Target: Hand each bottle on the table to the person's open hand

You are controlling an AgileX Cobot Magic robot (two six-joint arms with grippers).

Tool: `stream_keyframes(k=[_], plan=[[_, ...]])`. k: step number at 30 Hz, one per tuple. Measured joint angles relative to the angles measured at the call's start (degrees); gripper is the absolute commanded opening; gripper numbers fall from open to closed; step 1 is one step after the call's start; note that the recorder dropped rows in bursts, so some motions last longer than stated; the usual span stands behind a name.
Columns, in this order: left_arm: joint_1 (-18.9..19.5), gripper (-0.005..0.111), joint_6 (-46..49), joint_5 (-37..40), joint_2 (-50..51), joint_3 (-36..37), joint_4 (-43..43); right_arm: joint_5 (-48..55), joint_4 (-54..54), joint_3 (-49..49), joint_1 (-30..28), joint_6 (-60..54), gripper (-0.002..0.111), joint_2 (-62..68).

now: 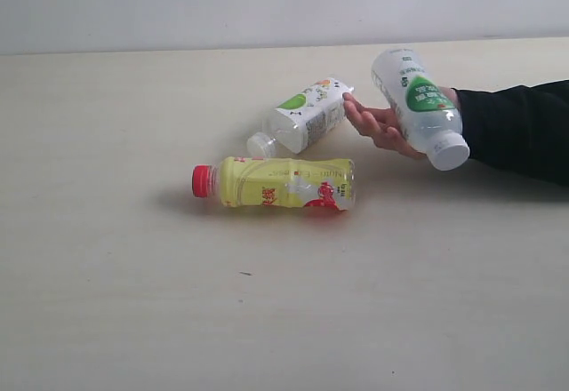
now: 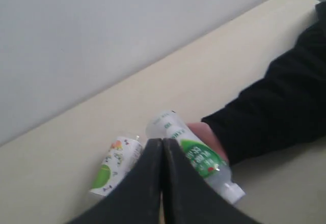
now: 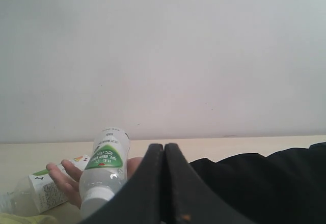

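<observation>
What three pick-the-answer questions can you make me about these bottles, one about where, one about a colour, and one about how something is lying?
1. Where is the white-capped bottle?
A) in the person's open hand
B) in a box
C) on a shelf

2. What colour is the cap of the yellow bottle?
A) blue
B) red
C) green

3. How is the squarish white bottle placed?
A) standing upright
B) hanging from a gripper
C) lying on its side on the table

Answers:
1 A, the fingers show just beneath the bottle in the exterior view.
2 B, a bright red cap sits on its end.
3 C, its whole length lies flat along the tabletop.
</observation>
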Motion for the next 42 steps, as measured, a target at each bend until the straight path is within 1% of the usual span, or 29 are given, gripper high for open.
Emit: stream_keyframes(k=[10, 18, 23, 26, 28, 30, 33, 36, 38, 41, 42], plan=[[0.0, 0.001, -3.0, 0.5, -2.6, 0.1, -10.5, 0.0, 0.0, 0.0, 0.0, 0.0, 0.0, 0.0], [-1.1, 0.001, -1.7, 0.6, -4.3, 0.5, -14.5, 0.0, 0.0, 0.0, 0.0, 0.0, 0.0, 0.0], [-1.2, 0.001, -2.0, 0.7, -4.2, 1.3, -14.7, 0.0, 0.0, 0.0, 0.0, 0.0, 0.0, 0.0], [-1.6, 0.001, -3.9, 0.6, -5.5, 4.6, -14.1, 0.0, 0.0, 0.0, 0.0, 0.0, 0.0, 0.0], [-2.2, 0.001, -5.3, -1.2, -7.9, 9.6, -12.8, 0.0, 0.0, 0.0, 0.0, 0.0, 0.0, 0.0], [-3.0, 0.001, -6.0, -6.9, -10.9, 15.9, -12.1, 0.0, 0.0, 0.0, 0.0, 0.0, 0.0, 0.0], [-3.7, 0.001, -6.7, -21.1, -16.5, 28.2, -11.8, 0.0, 0.0, 0.0, 0.0, 0.0, 0.0, 0.0], [-3.1, 0.001, -8.2, -37.0, -22.3, 42.9, -11.3, 0.0, 0.0, 0.0, 0.0, 0.0, 0.0, 0.0], [-1.6, 0.001, -9.7, -48.8, -25.6, 52.5, -11.2, 0.0, 0.0, 0.0, 0.0, 0.0, 0.0, 0.0], [1.6, 0.001, -12.9, -62.4, -29.8, 65.1, -11.1, 0.0, 0.0, 0.0, 0.0, 0.0, 0.0, 0.0], [2.8, 0.001, -13.9, -65.8, -30.9, 68.5, -11.1, 0.0, 0.0, 0.0, 0.0, 0.0, 0.0, 0.0]])
